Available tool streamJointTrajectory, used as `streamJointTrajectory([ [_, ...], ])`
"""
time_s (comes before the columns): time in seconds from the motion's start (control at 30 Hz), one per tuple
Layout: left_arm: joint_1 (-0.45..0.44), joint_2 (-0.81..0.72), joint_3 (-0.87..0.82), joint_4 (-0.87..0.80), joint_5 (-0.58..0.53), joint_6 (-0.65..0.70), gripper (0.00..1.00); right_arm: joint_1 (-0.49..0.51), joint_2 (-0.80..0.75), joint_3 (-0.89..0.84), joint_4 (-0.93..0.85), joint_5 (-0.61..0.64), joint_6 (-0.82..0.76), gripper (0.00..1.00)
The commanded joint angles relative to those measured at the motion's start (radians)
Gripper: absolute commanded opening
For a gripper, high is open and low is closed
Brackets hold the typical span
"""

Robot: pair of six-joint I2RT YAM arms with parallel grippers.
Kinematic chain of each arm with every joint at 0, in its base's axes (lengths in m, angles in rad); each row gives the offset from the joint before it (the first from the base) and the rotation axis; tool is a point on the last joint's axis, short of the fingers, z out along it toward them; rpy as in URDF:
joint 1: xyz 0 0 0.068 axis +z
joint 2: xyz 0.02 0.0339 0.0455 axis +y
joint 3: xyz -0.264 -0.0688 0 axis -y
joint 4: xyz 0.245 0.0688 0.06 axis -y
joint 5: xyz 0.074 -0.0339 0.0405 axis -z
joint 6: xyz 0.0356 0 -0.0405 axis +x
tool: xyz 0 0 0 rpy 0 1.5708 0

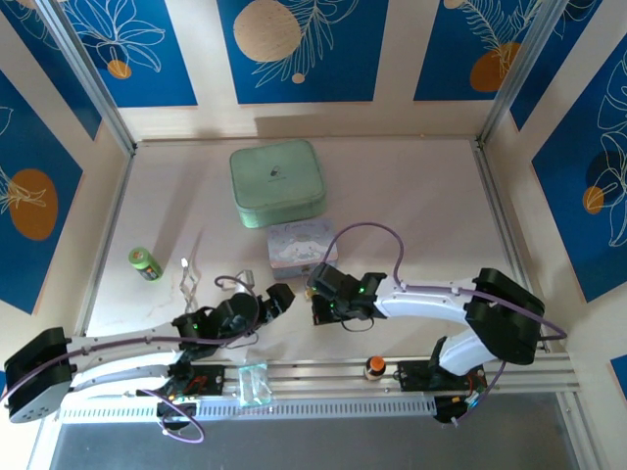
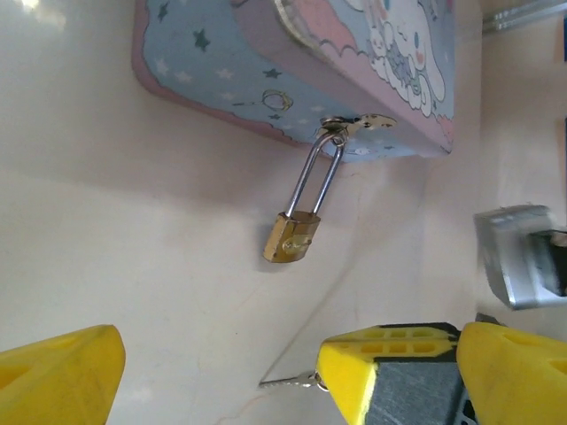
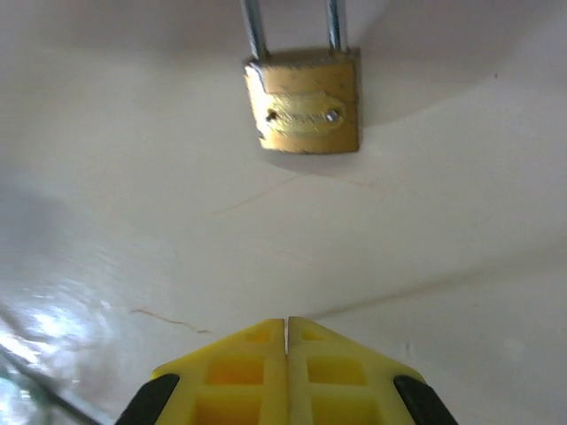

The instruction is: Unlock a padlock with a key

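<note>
The small brass padlock (image 2: pixel 292 237) hangs by its thin silver shackle from the clasp of the pastel cartoon box (image 2: pixel 292 62) and rests on the white table. Its body also lies just ahead of my right gripper (image 3: pixel 286 320), face up (image 3: pixel 304 104). My right gripper (image 2: pixel 354 359) is shut on the key (image 2: pixel 288 382), whose thin silvery blade sticks out sideways from the yellow fingertip, low over the table. My left gripper (image 2: pixel 291 350) is open wide, one yellow finger (image 2: pixel 53 372) on each side of the right gripper's tip. From above, both grippers (image 1: pixel 277 299) (image 1: pixel 318 308) meet below the box.
A mint-green square case (image 1: pixel 277 182) lies behind the pastel box (image 1: pixel 299 243). A green cylinder (image 1: pixel 145 262) stands at the left, and a small white piece (image 1: pixel 185 262) lies beside it. An orange-topped knob (image 1: pixel 374 367) and a clear plastic piece (image 1: pixel 253 382) sit on the near rail.
</note>
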Motion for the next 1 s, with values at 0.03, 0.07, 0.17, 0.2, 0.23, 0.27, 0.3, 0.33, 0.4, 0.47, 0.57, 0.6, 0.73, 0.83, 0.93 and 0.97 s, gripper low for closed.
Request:
streamJointTrajectory([
  [0.03,-0.068,0.086,0.052,0.028,-0.085,-0.221,0.92,-0.007,-0.042,0.067,-0.031,0.002,0.069,0.02],
  [0.07,-0.09,0.109,0.058,0.029,-0.108,-0.25,0.9,-0.009,-0.049,0.072,-0.03,0.004,0.076,0.02],
  [0.17,-0.162,0.165,0.047,0.131,-0.191,-0.324,0.98,-0.016,-0.078,0.064,0.006,0.016,0.097,0.02],
  [0.2,-0.178,0.182,0.04,0.193,-0.214,-0.343,0.99,-0.016,-0.092,0.057,0.03,0.024,0.103,0.02],
  [0.23,-0.188,0.195,0.035,0.247,-0.232,-0.36,0.99,-0.015,-0.105,0.049,0.05,0.03,0.11,0.02],
  [0.27,-0.194,0.203,0.033,0.293,-0.248,-0.376,0.99,-0.013,-0.116,0.042,0.066,0.036,0.119,0.02],
  [0.3,-0.199,0.204,0.033,0.332,-0.265,-0.391,0.99,-0.009,-0.125,0.037,0.083,0.04,0.127,0.02],
  [0.33,-0.2,0.203,0.033,0.358,-0.28,-0.406,0.99,-0.003,-0.133,0.03,0.098,0.043,0.135,0.02],
  [0.4,-0.2,0.189,0.037,0.377,-0.311,-0.441,0.99,0.008,-0.145,0.015,0.128,0.05,0.15,0.02],
  [0.47,-0.2,0.176,0.04,0.401,-0.333,-0.454,0.99,0.016,-0.164,-0.002,0.164,0.06,0.17,0.02],
  [0.57,-0.2,0.178,0.031,0.469,-0.339,-0.481,0.99,0.029,-0.194,-0.037,0.231,0.074,0.203,0.02],
  [0.6,-0.2,0.182,0.027,0.493,-0.338,-0.493,0.99,0.034,-0.201,-0.046,0.251,0.078,0.211,0.02],
  [0.73,-0.2,0.202,0.013,0.6,-0.352,-0.492,0.99,0.052,-0.213,-0.056,0.295,0.095,0.224,0.02],
  [0.83,-0.2,0.213,0.019,0.615,-0.346,-0.489,0.99,0.068,-0.22,-0.055,0.316,0.108,0.207,0.02],
  [0.93,-0.2,0.225,0.025,0.595,-0.318,-0.512,0.99,0.088,-0.23,-0.055,0.331,0.128,0.183,0.02],
  [0.97,-0.2,0.23,0.025,0.596,-0.311,-0.515,1.0,0.094,-0.233,-0.058,0.336,0.132,0.179,0.02],
])
